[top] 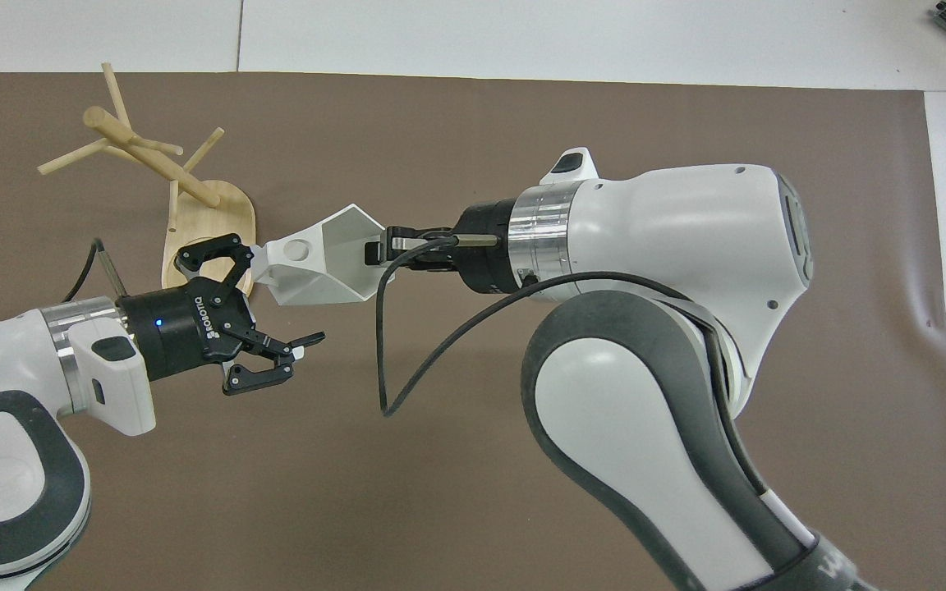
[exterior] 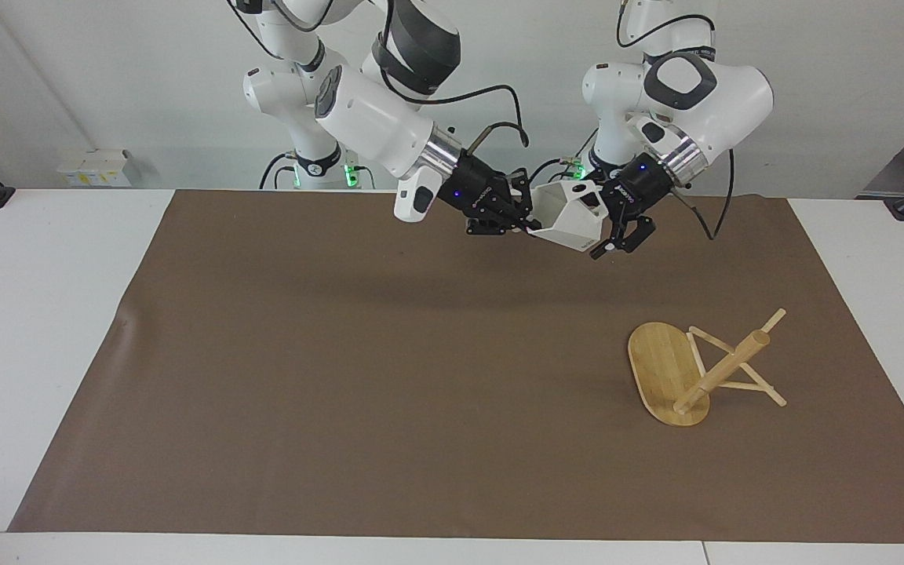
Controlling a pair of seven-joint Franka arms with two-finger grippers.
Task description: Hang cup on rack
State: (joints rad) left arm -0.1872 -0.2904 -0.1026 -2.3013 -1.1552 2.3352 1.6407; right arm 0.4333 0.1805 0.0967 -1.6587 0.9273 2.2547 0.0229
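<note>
Facing view: white faceted cup aloft above the tabletop, pinched at the rim by the clenched right claw, handle offered toward the released left claw just beside it. Rack upright, apart.

Overhead view: cup tapered, blocky handle pierced by a hole.

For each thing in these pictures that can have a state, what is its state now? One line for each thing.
cup: held up in the air over the brown mat, tipped on its side, not on the rack.
rack: standing upright on the mat, post vertical, no cup on its pegs.
right end effector: shut on the cup's rim.
left end effector: open, beside the cup's handle end, not gripping it.
brown mat: spread flat on the table.
</note>
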